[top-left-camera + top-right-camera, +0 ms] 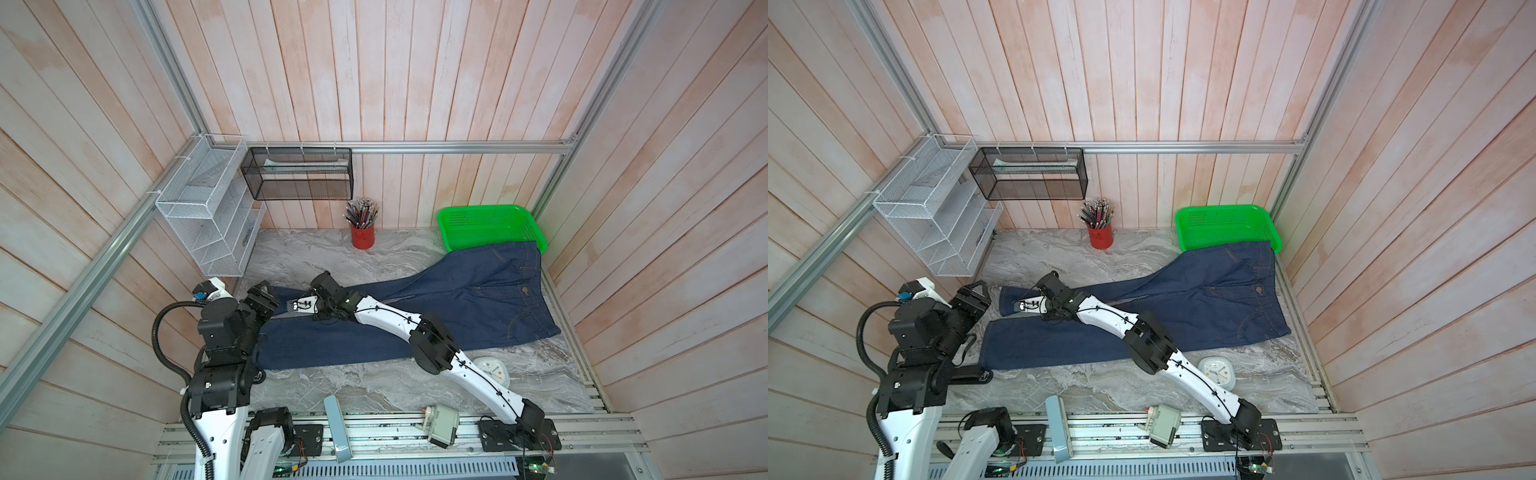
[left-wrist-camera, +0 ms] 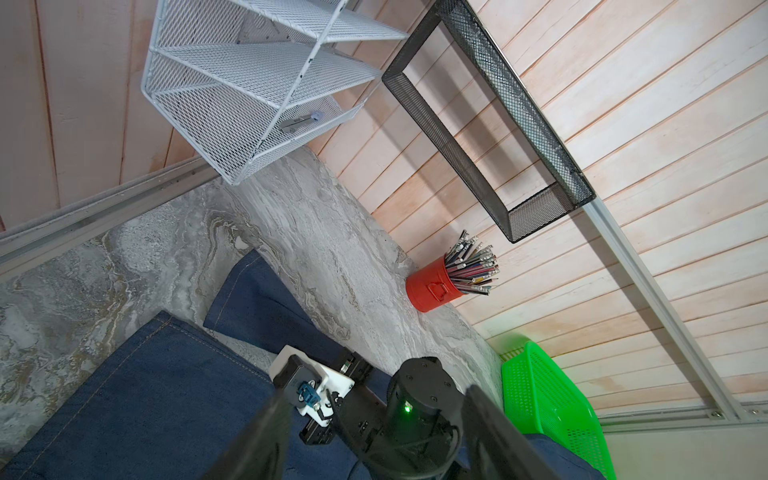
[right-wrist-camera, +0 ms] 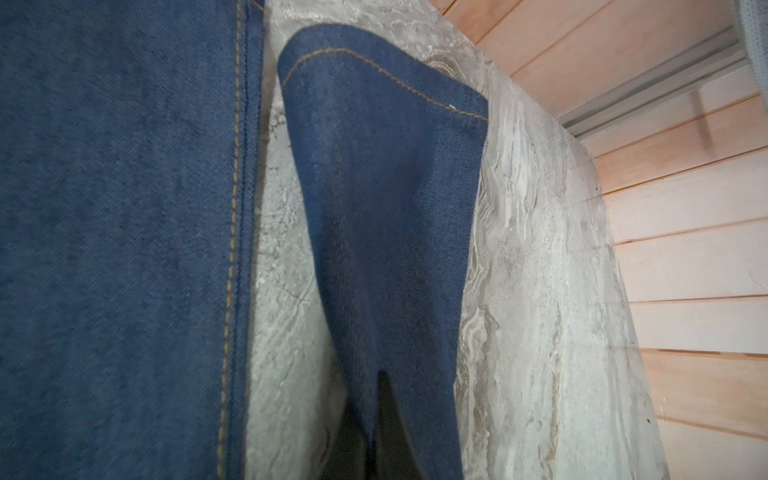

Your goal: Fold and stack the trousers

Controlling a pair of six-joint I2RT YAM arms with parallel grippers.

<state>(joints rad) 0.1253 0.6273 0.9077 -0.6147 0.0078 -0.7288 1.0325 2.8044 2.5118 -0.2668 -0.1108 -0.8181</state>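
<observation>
Folding is hardly started: the trousers lie spread flat on the bench, legs splayed. The right tool is pinched closed on the far leg, its hem just ahead. The left tool hangs wide and empty beside it. Every fold and the stacking remain.

We see bright, even light, soft shadows, walls bowed at the edges, jeans blurry close up.
</observation>
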